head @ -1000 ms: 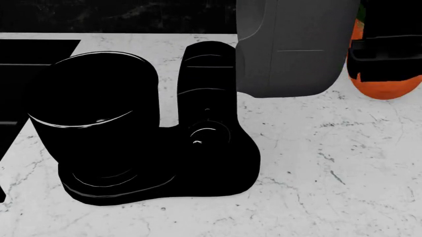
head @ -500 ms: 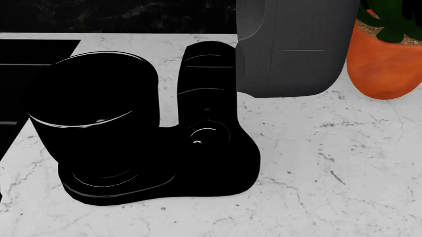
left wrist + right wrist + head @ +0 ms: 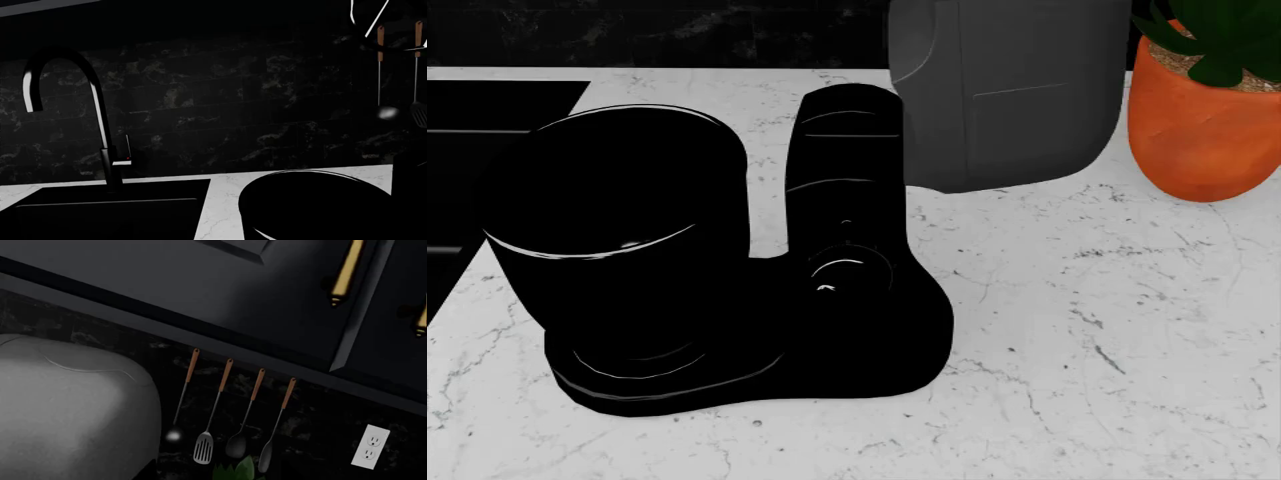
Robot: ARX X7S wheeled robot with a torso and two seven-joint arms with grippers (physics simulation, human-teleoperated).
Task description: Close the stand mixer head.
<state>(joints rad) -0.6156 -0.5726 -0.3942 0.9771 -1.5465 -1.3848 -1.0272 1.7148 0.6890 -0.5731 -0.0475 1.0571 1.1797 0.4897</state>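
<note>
Grey stand mixer head (image 3: 1008, 90) tilted up behind black bowl (image 3: 614, 235), both arms' jaws out of view, state unknown

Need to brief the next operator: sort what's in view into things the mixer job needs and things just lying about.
Job:
stand mixer head, tilted up
mixer body
bowl
dial knob

Lying about:
orange plant pot
sink and faucet
hanging utensils
wall outlet

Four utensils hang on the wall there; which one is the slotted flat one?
The spatula, second from the grey mixer head: its broad blade has slits. The ladle and two spoons have rounded, solid ends.
</note>
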